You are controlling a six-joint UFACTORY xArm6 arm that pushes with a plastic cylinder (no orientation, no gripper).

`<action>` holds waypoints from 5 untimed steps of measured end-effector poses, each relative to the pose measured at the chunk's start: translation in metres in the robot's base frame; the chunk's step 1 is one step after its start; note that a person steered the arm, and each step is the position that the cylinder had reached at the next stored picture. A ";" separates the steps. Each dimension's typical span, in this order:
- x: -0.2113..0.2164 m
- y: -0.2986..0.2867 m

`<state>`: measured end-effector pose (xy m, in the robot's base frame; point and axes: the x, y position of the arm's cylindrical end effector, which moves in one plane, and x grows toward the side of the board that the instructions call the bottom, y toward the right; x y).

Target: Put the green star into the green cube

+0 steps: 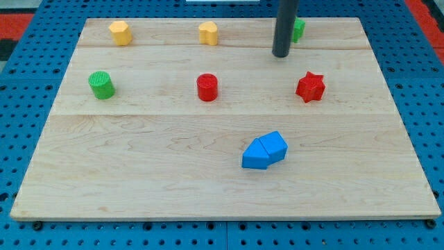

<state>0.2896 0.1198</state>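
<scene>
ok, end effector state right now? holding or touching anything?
No claw: my tip holds nothing.
It sits at the view's top, just left of a partly hidden green block; contact cannot be told.

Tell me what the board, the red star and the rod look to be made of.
Board: pale wood, matte, with visible grain and plank seams. Red star: probably painted wood or plastic, its colour even and slightly glossy. Rod: dark, smooth, likely metal or plastic; my tip rests just left of a partly hidden green block.
</scene>
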 end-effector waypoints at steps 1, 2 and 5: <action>-0.030 0.039; -0.055 0.079; -0.068 0.030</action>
<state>0.2214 0.1496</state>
